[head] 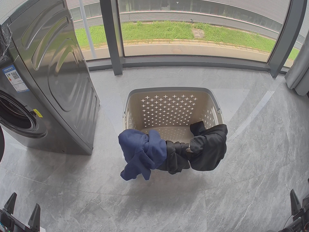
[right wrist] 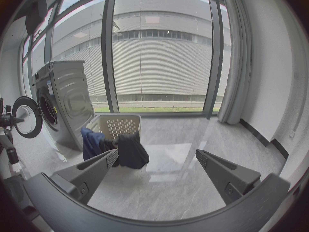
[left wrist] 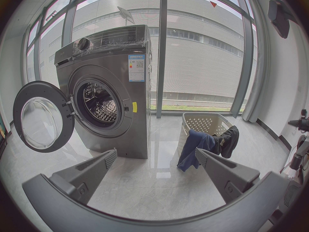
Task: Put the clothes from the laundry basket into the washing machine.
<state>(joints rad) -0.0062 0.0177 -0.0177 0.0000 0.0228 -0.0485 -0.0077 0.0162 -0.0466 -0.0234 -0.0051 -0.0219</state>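
Note:
A beige laundry basket [head: 173, 93] stands on the floor ahead of me. A blue garment [head: 141, 152] and a black garment [head: 206, 147] hang over its near rim, tied or tangled together in the middle. The grey washing machine [head: 51, 78] stands to the left, its round door [left wrist: 40, 116] swung open and its drum [left wrist: 99, 103] bare inside. My left gripper [left wrist: 156, 155] is open, low at the near left, well short of the basket [left wrist: 206, 123]. My right gripper [right wrist: 156, 155] is open too, at the near right, with the clothes [right wrist: 128, 149] some way off.
Tall window panes with dark posts [head: 111, 29] run behind the basket. A grey curtain [head: 297, 71] hangs at the far right. Bare marble floor [head: 161, 200] lies between me and the basket, and between basket and machine.

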